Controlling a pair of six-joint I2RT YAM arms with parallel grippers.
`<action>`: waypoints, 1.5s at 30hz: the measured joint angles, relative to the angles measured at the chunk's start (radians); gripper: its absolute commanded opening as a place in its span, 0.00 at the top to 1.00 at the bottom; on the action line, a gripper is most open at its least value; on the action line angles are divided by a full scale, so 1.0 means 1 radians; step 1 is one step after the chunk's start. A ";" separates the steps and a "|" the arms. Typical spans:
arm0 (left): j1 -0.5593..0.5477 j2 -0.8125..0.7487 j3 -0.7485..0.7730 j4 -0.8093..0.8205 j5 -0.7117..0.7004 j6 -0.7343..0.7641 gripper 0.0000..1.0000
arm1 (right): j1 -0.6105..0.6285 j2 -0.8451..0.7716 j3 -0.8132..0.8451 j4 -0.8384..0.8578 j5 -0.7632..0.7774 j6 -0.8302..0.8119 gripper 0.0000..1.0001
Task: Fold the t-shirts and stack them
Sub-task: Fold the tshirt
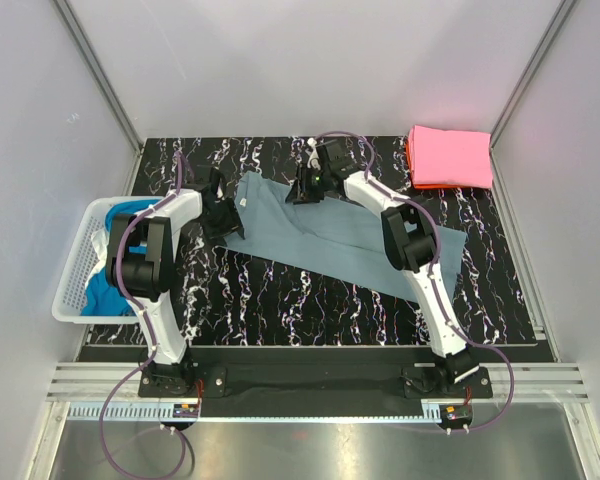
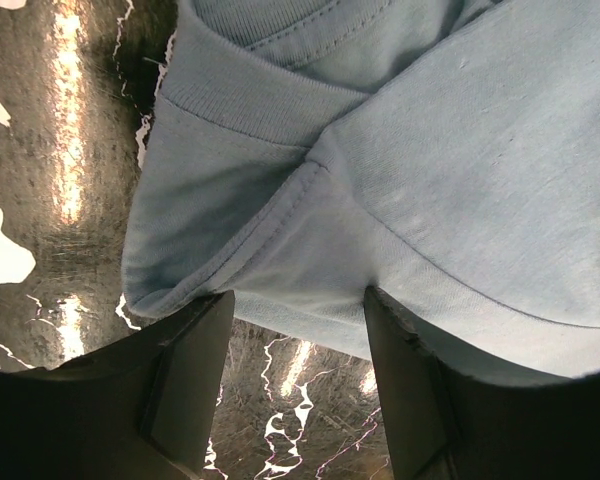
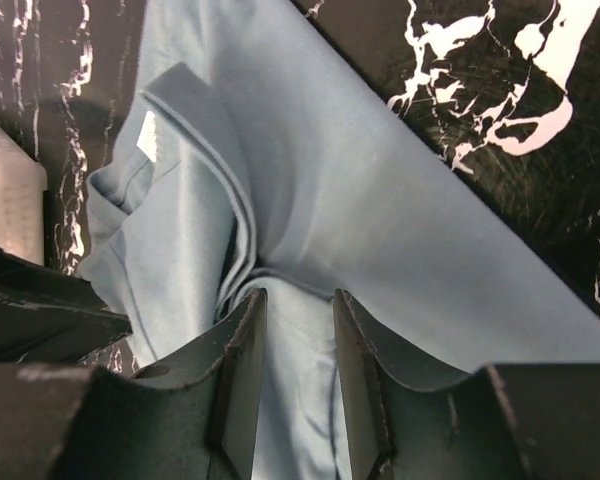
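We see plain white walls [image 1: 280, 60] around a black desk [image 1: 280, 310] with white squiggly lines on it. On the far left, a white basket [image 1: 72, 300] hangs a bit over the side of the desk, and bright blue shirts [image 1: 102, 288] lie bunched up inside it. Next comes the left claw [image 1: 218, 212], at the left end of the grey-blue shirt [image 1: 320, 235], close to the collar [image 2: 250, 105]. Its fingers are wide apart, and the edge of the cloth lies across the gap between them, so it is not holding anything. The grey-blue shirt lies spread out long and slanted across the middle of the desk, folded narrow but not yet into a neat block. The right claw [image 1: 302, 188] is at the far edge of this shirt. Its fingers are partly open with a bit of cloth between them, not pinched yet, and little wrinkles run toward that spot. In the far right corner a pink shirt [image 1: 450, 155] sits folded flat, on top of an orange-red shirt [image 1: 410, 160] that peeks out on the left. We think the grey-blue shirt is light, soft and floppy, so it will sag and crease if we lift it by one spot only. We think it is best to hold it by two spots along one edge, near the collar end.
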 measured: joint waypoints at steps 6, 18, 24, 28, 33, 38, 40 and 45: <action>0.000 0.000 0.000 -0.002 -0.009 0.000 0.39 | 0.000 0.046 0.035 -0.012 -0.023 0.000 0.61; 0.000 0.000 0.000 -0.002 -0.011 -0.002 0.39 | 0.005 0.046 0.045 -0.033 -0.008 -0.022 1.00; 0.000 0.000 0.000 -0.002 -0.019 -0.003 0.39 | 0.006 0.042 0.042 -0.051 0.041 -0.026 1.00; 0.000 0.000 0.000 -0.003 -0.031 -0.006 0.39 | 0.007 -0.008 -0.023 -0.049 0.086 -0.025 1.00; 0.000 0.000 0.001 -0.006 -0.050 -0.010 0.39 | 0.007 -0.073 -0.058 -0.060 0.161 -0.026 1.00; 0.000 0.000 0.005 -0.014 -0.068 -0.010 0.39 | 0.007 -0.091 -0.058 -0.083 0.231 -0.028 1.00; 0.000 0.000 0.006 -0.019 -0.077 -0.010 0.39 | 0.006 -0.091 -0.059 -0.106 0.262 -0.028 1.00; 0.000 0.001 0.006 -0.021 -0.092 -0.010 0.39 | 0.006 -0.093 -0.073 -0.153 0.334 -0.024 1.00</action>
